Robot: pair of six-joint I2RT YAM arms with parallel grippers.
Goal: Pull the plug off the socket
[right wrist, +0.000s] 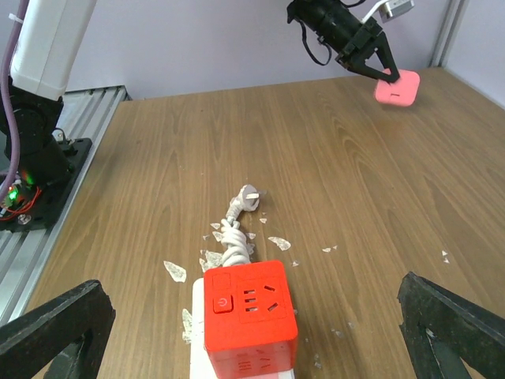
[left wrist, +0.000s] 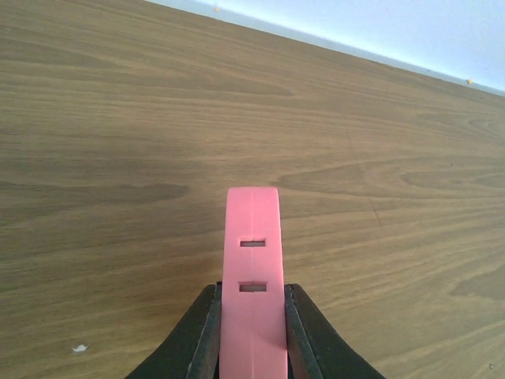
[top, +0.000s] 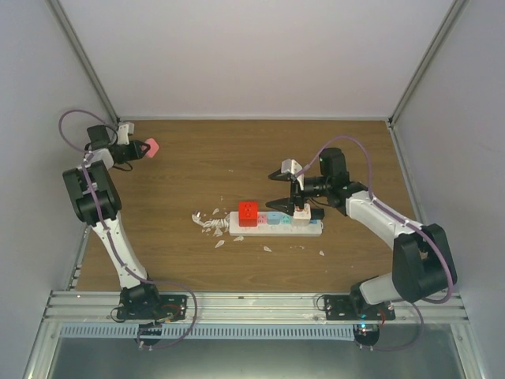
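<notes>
The socket, a long white power strip (top: 276, 227), lies mid-table with pastel outlets. A red cube plug (top: 248, 213) sits on its left end; the right wrist view also shows this cube (right wrist: 248, 316) and the strip's edge (right wrist: 197, 347). A pale plug (top: 301, 211) sits further right on the strip. My right gripper (top: 293, 199) hovers over the strip, jaws wide open and empty, and the wrist view (right wrist: 252, 294) shows its fingertips (right wrist: 59, 332) far apart. My left gripper (top: 140, 148) is at the far back left, shut on a pink plug (top: 152, 148), which shows between the jaws (left wrist: 252, 268).
The strip's short coiled white cord (right wrist: 234, 237) ends in a loose plug (right wrist: 251, 197) left of the strip. White flakes (top: 209, 223) lie scattered around it. White walls enclose the wooden table (top: 237, 166); a metal rail (top: 252, 304) runs along the near edge.
</notes>
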